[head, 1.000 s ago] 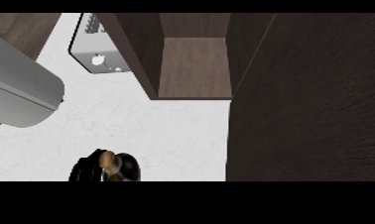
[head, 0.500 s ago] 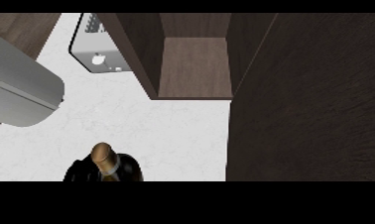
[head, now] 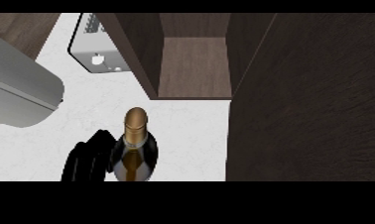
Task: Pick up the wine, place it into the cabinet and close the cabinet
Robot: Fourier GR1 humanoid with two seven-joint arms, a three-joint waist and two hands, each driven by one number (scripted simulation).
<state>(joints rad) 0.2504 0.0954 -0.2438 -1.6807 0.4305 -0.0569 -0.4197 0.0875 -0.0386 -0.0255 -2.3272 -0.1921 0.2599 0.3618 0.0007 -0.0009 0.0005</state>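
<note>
The wine bottle [head: 134, 148] stands upright near the view's lower edge, dark glass with a gold-brown neck and cap pointing up at me. My left hand [head: 86, 161] is shut on it, its black fingers curled round the bottle's left side. The bottle's base is hidden. Just beyond it and slightly to the right is the open dark-wood cabinet [head: 194, 64], its brown inner floor bare. The open cabinet door [head: 304, 99] fills the right side of the view. My right hand does not show.
A silver toaster [head: 95, 47] sits on the white counter [head: 187, 119] just left of the cabinet's side wall. A large rounded grey shape [head: 26, 89], which looks like an appliance on the counter, covers the left edge.
The bottle, held in my left hand, has come up from the lower edge toward the cabinet opening. More of its neck and body shows now.
</note>
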